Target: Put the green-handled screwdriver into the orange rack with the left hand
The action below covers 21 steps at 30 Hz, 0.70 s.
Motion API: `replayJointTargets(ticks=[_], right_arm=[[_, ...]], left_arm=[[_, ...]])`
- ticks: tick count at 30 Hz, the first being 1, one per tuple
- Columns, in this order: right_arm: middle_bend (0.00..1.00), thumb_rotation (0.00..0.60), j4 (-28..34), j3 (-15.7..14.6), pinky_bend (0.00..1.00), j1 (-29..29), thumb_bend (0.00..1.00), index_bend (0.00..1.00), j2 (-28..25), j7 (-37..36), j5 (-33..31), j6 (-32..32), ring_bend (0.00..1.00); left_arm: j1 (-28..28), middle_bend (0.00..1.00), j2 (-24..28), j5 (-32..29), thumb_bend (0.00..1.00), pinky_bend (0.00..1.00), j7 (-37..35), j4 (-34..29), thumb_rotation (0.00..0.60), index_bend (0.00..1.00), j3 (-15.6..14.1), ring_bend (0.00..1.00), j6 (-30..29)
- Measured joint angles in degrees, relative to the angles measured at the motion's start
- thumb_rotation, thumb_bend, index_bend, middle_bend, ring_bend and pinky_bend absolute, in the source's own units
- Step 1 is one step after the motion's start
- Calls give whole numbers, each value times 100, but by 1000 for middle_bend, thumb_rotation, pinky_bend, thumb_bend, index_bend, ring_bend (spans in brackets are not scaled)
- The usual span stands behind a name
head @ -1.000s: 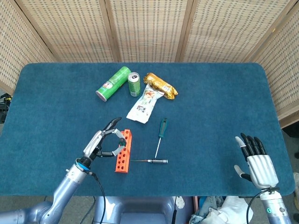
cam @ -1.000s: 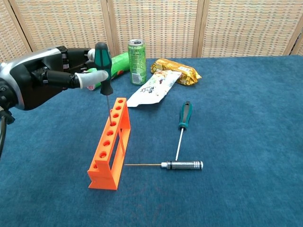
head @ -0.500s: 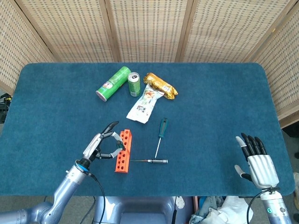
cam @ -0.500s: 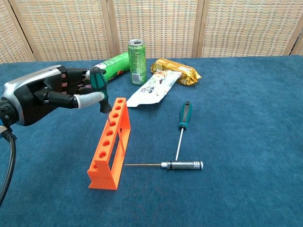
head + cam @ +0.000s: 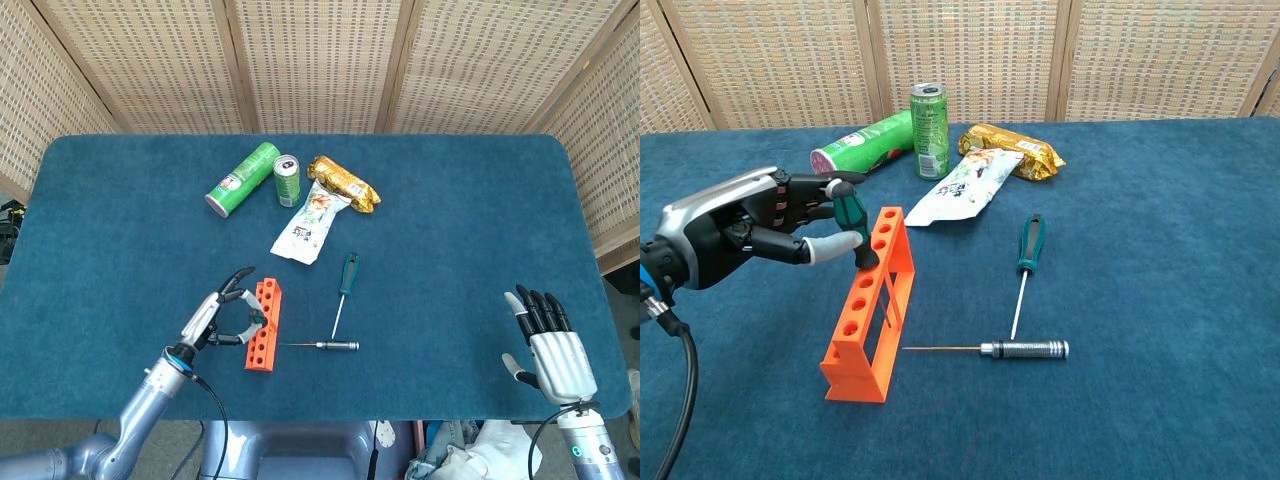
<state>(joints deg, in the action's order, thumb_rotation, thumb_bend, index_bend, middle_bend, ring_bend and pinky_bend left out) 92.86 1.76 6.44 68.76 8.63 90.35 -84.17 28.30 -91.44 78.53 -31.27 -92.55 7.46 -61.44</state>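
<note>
Left hand: the left hand [image 5: 750,228] is gripping the green-handled screwdriver [image 5: 852,225] by its handle, thumb beneath and fingers [image 5: 810,186] curling over the top; in the head view it [image 5: 222,317] is sitting just left of the rack.
Screwdriver: its shaft is standing in the middle hole of the orange rack [image 5: 872,305], handle tilting slightly toward the hand, green with black trim.
Rack: orange plastic, long and narrow, a single row of round holes along the top, open slots in the side wall; resting on the blue cloth table [image 5: 1160,300].
Right hand: the right hand [image 5: 547,345] is held above the near right edge of the table, fingers spread, holding nothing.
Nearby tools: a second green-handled driver [image 5: 1024,269] is lying flat right of the rack; a metal-handled precision driver [image 5: 998,349] is pointing its thin tip at the rack's base.
Far items: green can [image 5: 930,131] standing upright; green tube canister [image 5: 858,146] lying on its side; gold wrapper [image 5: 1012,148]; white pouch [image 5: 962,186]. Lettering is too small to read.
Backdrop: woven wicker screen panels [image 5: 320,60].
</note>
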Motion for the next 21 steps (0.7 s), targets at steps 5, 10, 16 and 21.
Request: replayJointTargets(ticks=[5,10,16,21], right_arm=[[0,600,-2,2,0,-1,239,0,-4,-10,-3,-1,0],[0,600,0,2,0,-3,239,0,-6,-18,4,-12,0],[0,600,0,1,0,-6,240,0,-9,-21,7,-16,0],[0,600,-1,3,0,-4,239,0,-7,-24,6,-16,0]], left_arm=[[1,75,-50,-4,377,0,116,60,600,596,2,0,-29],[-5,75,-76,-24,377,0,193,86,600,595,-3,0,-39],[-12,69,-91,-34,378,0,261,96,600,522,-5,0,-53],[-10,52,-62,-18,376,0,271,68,600,409,13,0,-67]])
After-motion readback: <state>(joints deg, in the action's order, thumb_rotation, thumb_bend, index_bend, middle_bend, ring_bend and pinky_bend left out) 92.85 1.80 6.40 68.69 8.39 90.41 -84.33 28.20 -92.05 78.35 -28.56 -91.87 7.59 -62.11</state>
